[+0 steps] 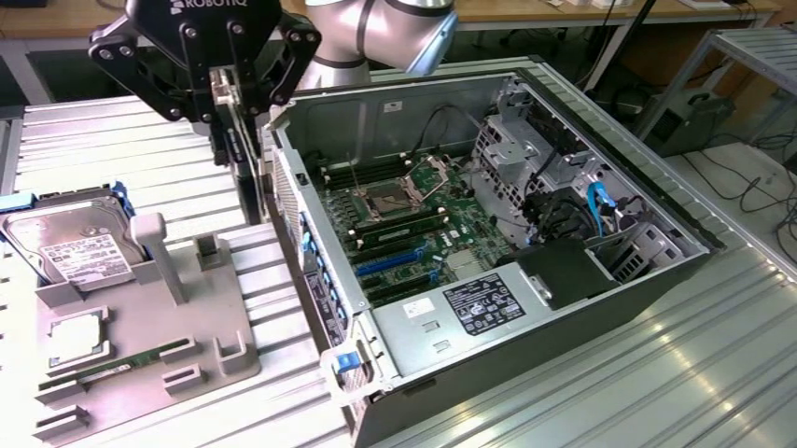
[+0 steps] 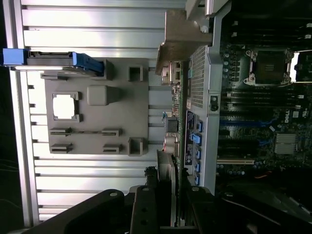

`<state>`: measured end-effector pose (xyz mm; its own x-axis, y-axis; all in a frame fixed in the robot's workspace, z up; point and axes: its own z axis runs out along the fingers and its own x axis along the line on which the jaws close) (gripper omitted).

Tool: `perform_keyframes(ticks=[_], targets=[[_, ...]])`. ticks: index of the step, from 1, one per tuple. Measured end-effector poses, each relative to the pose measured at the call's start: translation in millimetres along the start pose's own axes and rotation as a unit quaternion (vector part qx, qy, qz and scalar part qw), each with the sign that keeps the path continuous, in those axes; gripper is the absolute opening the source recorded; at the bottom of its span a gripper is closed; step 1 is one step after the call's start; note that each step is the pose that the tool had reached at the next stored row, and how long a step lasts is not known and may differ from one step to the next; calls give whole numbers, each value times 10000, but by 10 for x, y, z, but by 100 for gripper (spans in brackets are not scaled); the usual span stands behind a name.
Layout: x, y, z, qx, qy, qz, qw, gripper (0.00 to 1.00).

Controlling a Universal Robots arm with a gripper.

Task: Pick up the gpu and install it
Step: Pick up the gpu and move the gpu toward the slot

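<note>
Gripper (image 1: 224,110), clamped on the gpu (image 1: 249,187), hangs it upright, just outside the case (image 1: 561,373) wall.

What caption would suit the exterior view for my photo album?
The gripper holds the gpu upright beside the open computer case, with a hard drive resting in the gray parts tray nearby.

The gpu (image 1: 244,173) (image 2: 180,141) is held upright between the jaws, off the bench. It is seen edge-on as a thin dark card with a green edge and a silver bracket (image 2: 183,34) at one end. In the exterior view it is placed just beside the computer case (image 1: 373,112), at nine o'clock of its outer wall.
</note>
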<state>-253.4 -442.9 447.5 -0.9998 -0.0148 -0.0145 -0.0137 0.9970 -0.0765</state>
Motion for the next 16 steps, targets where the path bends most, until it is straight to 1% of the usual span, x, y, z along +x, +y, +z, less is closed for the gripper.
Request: perform_keyframes(ticks=[5, 16], targets=[[-93, -1, 1, 0, 0, 0, 10000, 27], [-249, -3, 4, 0, 0, 0, 10000, 27]])
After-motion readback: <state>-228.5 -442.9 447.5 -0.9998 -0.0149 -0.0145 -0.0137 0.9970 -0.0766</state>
